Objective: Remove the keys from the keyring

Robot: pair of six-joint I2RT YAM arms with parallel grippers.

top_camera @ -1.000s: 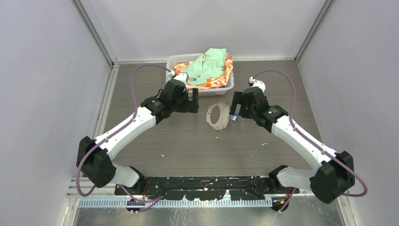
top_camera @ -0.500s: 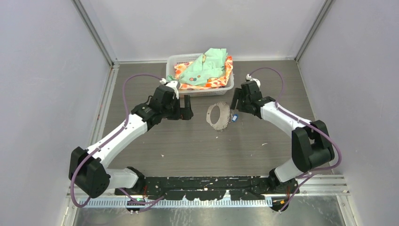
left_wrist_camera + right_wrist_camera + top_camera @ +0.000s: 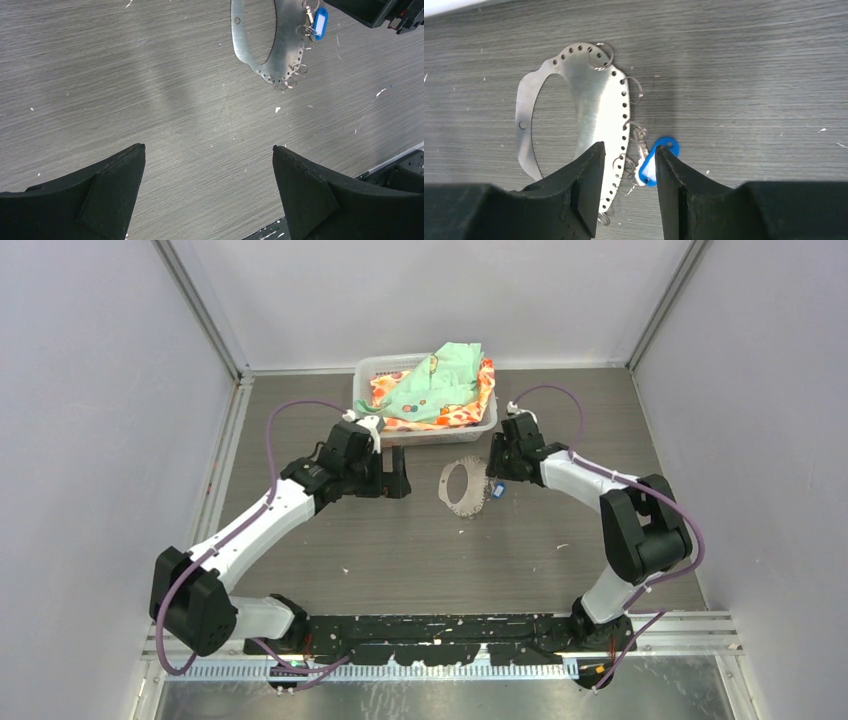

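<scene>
Between the right claw's (image 3: pixel 628 150) two fingers, which stand a narrow gap apart and grip nothing, the keys (image 3: pixel 664 146) show through. They are a small silver bunch on a blue tag, lying flat on the bench (image 3: pixel 749 75) just outside the rim of the keyring (image 3: pixel 594 90). That released, narrowed pose reads as a set-up for a pinch. The gap is lined up over the little loop that joins the bunch to one of the rim holes, so a straight descent would likely put one finger on the plate side and one on the tag side. The keyring itself lies flat, with several empty wire loops threaded through its rim. The bunch appears linked to it, so the removal is not yet done.

Further out, the left claw (image 3: pixel 207 150) hangs wide open over the bench, well apart from the keyring, probably held ready to pin the plate while the other pulls. A basket of cloths (image 3: pixel 460 432) sits behind, near the keyring but not touching it.
</scene>
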